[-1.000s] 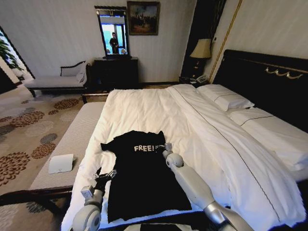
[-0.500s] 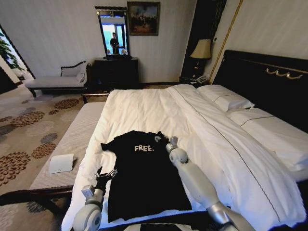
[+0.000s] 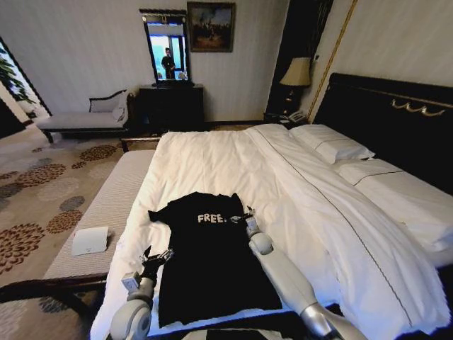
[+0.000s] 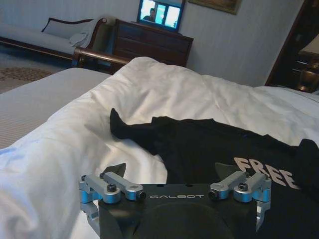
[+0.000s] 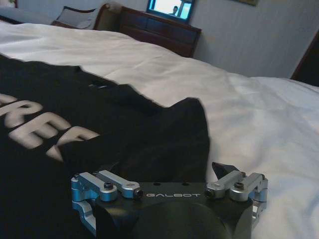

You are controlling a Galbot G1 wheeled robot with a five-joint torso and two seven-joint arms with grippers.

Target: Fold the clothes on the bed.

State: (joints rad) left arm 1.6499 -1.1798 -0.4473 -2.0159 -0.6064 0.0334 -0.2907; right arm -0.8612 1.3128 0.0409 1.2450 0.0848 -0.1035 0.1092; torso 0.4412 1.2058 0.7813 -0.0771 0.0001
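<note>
T-shirt (image 3: 209,255): black, lying flat on the near part of the bed (image 3: 212,159), collar toward the far end, hem toward the robot. White letters "FREE." show on the chest.
Left sleeve: spread out flat on the white duvet, pointing toward the bench side.
Right sleeve: folded inward over the chest; in the right wrist view the turned-over cloth (image 5: 164,134) covers the end of the lettering.
Right gripper (image 3: 247,218): low at the T-shirt's right shoulder, just beside the lettering, arm stretched forward over the shirt's right edge. In its own wrist view its fingers (image 5: 223,170) stand wide apart, released, with the folded sleeve lying between them and nothing pinched.
Left gripper (image 3: 155,258): just above the duvet at the T-shirt's left edge, about halfway down its body. Its fingers (image 4: 115,168) are spread and empty, one tip toward white bedding, the other toward black cloth.
Bed: white duvet and pillows (image 3: 333,145), dark headboard (image 3: 396,120) on the right.
Bench (image 3: 106,212): striped, running along the bed's left side, with a small white object (image 3: 90,240) resting on it.
</note>
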